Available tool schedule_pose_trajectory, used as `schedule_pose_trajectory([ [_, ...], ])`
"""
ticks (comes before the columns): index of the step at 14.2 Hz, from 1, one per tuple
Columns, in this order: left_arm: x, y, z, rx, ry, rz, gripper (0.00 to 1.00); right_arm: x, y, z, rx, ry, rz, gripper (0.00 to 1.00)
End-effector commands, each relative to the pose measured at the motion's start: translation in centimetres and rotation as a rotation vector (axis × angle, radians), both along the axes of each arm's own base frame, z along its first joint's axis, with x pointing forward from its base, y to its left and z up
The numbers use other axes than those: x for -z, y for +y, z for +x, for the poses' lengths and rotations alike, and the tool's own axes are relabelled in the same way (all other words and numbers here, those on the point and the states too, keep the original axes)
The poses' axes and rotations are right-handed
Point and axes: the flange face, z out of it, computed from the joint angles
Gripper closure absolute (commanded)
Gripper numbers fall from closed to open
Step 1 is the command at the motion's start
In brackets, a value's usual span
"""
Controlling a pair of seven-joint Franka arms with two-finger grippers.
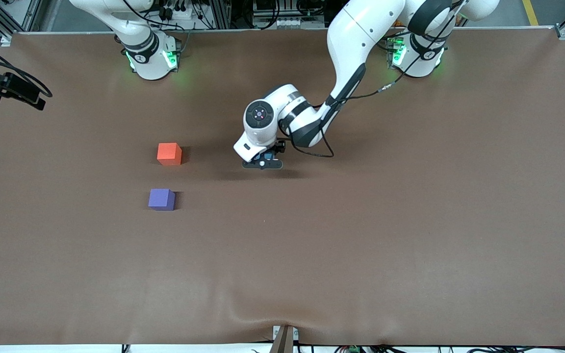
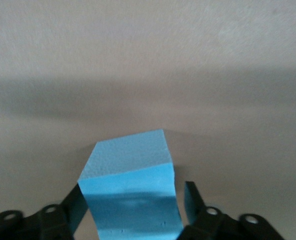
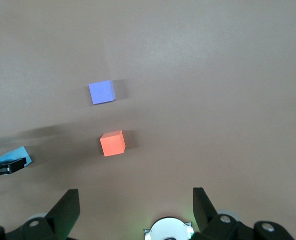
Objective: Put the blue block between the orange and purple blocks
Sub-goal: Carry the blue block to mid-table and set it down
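Note:
The blue block (image 2: 130,192) sits on the brown table between the fingers of my left gripper (image 2: 135,186), which is low at the table's middle (image 1: 263,162). The jaws are open, with a narrow gap showing on each side of the block. In the front view only a sliver of the block (image 1: 269,156) shows under the hand. The orange block (image 1: 169,153) and the purple block (image 1: 161,199) lie toward the right arm's end, the purple one nearer the front camera, with a gap between them. My right gripper (image 3: 134,192) is open and empty, high over the table, waiting.
The brown table cloth (image 1: 361,245) has a ripple at its front edge. My black right gripper hangs in the air at the right arm's end of the table. The right arm's base (image 1: 150,56) and the left arm's base (image 1: 417,54) stand at the back.

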Motion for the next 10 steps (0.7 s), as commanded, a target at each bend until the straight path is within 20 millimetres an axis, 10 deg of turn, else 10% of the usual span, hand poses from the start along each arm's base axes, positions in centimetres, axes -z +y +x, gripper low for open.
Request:
schedule_pose_trajectory([
  [1, -4.5, 0.2, 0.9, 0.023, -0.054, 0.024, 0.00, 0.1, 0.6, 0.1, -0.003, 0.008, 0.009, 0.00],
  [6, -20.2, 7.2, 6.3, -0.093, -0.099, -0.001, 0.00, 8.6, 2.5, 3.3, -0.041, 0.246, 0.011, 0.00],
  [10, -28.1, 17.8, 12.6, -0.241, -0.124, 0.002, 0.00, 10.9, 10.7, 3.3, -0.178, 0.236, -0.006, 0.00],
])
